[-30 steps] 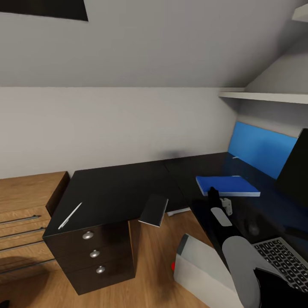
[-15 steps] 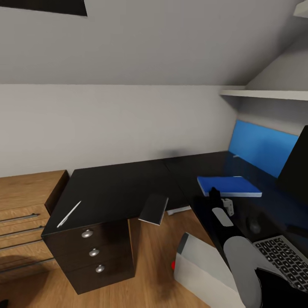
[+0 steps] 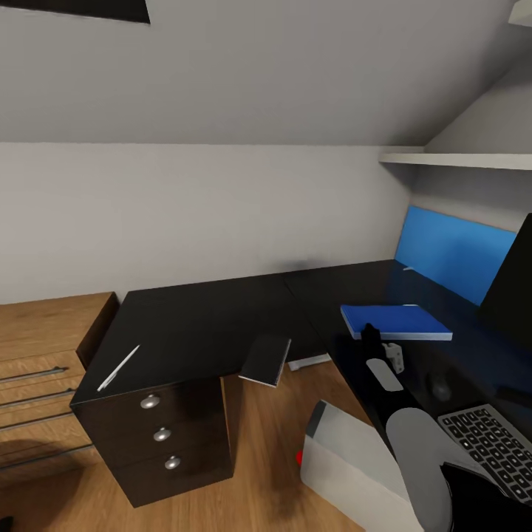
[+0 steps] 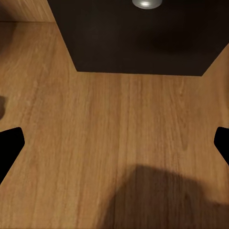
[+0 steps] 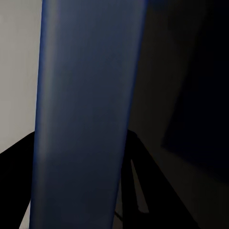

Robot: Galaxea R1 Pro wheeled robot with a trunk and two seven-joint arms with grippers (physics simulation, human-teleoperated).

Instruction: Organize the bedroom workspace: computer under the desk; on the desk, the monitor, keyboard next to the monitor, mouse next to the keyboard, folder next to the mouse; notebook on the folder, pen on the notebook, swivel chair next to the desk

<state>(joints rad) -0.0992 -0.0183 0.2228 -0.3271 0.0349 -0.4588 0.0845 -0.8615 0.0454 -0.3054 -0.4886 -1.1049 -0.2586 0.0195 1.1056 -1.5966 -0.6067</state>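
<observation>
The blue folder (image 3: pixel 399 321) lies on the black desk (image 3: pixel 199 318), and my right gripper (image 3: pixel 367 334) is shut on its near corner. In the right wrist view the folder (image 5: pixel 86 71) runs between the fingers of that gripper (image 5: pixel 81 143). The mouse (image 3: pixel 441 386) and keyboard (image 3: pixel 491 443) sit nearer me, below the monitor (image 3: pixel 513 288). The notebook (image 3: pixel 266 360) overhangs the desk's inner edge. On the left end lies the pen (image 3: pixel 118 368). The computer (image 3: pixel 347 462) stands on the floor under the desk. My left gripper (image 4: pixel 114 143) is open over the floor. The swivel chair is out of view.
The desk's black drawer unit (image 3: pixel 166 440) stands beside a light wooden chest (image 3: pixel 41 369) at the left. A blue panel (image 3: pixel 451 255) backs the desk's right wing, under a white shelf (image 3: pixel 458 160). Wooden floor (image 3: pixel 266 458) lies between the drawer unit and the computer.
The head view has shifted slightly. The folder, the right arm and the other things keep their places on the desk.
</observation>
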